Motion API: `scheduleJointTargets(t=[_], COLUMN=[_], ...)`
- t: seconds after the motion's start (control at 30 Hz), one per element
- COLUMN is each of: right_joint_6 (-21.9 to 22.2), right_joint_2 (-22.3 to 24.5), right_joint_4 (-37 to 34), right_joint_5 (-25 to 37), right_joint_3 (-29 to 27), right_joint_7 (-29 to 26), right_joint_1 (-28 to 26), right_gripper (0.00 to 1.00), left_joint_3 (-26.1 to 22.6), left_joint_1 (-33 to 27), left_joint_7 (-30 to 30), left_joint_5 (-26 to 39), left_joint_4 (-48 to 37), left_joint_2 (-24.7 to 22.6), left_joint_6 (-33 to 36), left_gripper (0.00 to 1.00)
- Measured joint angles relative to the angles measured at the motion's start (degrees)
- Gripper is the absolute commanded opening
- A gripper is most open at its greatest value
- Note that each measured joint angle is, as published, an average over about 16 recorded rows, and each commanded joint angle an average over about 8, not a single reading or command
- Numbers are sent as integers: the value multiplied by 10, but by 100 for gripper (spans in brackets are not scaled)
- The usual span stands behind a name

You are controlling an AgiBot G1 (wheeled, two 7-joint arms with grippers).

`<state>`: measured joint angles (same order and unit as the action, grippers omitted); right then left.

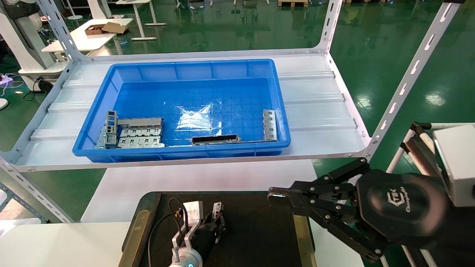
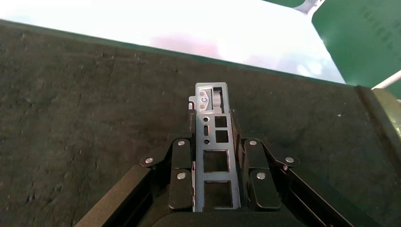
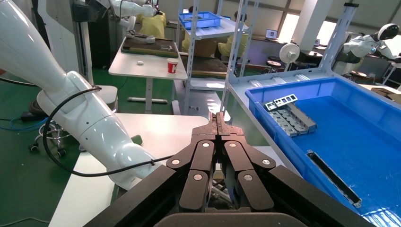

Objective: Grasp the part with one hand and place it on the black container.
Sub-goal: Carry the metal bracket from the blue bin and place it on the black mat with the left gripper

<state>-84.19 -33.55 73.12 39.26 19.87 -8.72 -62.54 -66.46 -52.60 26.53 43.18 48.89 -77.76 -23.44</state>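
Right gripper (image 1: 276,195) nearest the head cam, hovering off the right edge of the black container (image 1: 256,237), above its olive-gold strip (image 1: 302,233). Fingers pressed together, tips touching in right wrist view (image 3: 218,124); nothing between them.

Left gripper (image 1: 214,218) low over the container, approx. mid-width, nearer its far edge than its near one. My fingers (image 2: 181,174) pinch the part (image 2: 213,146) from both long sides. Part = slim silver-grey bar w/ row of square cutouts facing up toward the wrist cam; it runs lengthwise between the fingers, free end sticking out past the tips. Dark container surface (image 2: 85,123) fills the view beneath it. Cannot tell whether the bar touches that surface or sits just above it.

Blue bin (image 1: 96,122) on the white shelf (image 1: 319,111) behind the container. In bin: stack of grey stamped plates (image 1: 139,131) at near-left corner, dark open channel piece (image 1: 215,139) along near wall, one more grey plate (image 1: 269,124) leaning at near-right corner. Rest of bin floor bare.
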Motion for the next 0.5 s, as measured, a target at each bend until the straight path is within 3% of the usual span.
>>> scheduleJointTargets(t=[0.13, 0.2, 0.23, 0.27, 0.4, 0.47, 0.5], right_joint_6=[0, 0, 0, 0, 0, 0, 0], right_joint_2=[0, 0, 0, 0, 0, 0, 0], right_joint_4=[0, 0, 0, 0, 0, 0, 0], right_joint_5=[0, 0, 0, 0, 0, 0, 0], right_joint_3=[0, 0, 0, 0, 0, 0, 0], right_joint_7=[0, 0, 0, 0, 0, 0, 0], right_joint_1=[0, 0, 0, 0, 0, 0, 0], right_gripper=[2, 14, 26, 38, 86, 99, 100], left_joint_3=[-12, -18, -20, -23, -34, -39, -42], left_joint_1=[-2, -3, -4, -4, -6, -7, -7], left_joint_7=[13, 20, 23, 27, 40, 47, 50], left_joint_5=[-1, -1, -1, -1, -1, 0, 1], left_joint_4=[-5, -7, -8, -9, -11, -12, -12], left_joint_2=[0, 0, 0, 0, 0, 0, 0], left_joint_6=[-4, -6, -7, -8, -12, -13, -14], left_gripper=[0, 5, 10, 18, 68, 88, 96])
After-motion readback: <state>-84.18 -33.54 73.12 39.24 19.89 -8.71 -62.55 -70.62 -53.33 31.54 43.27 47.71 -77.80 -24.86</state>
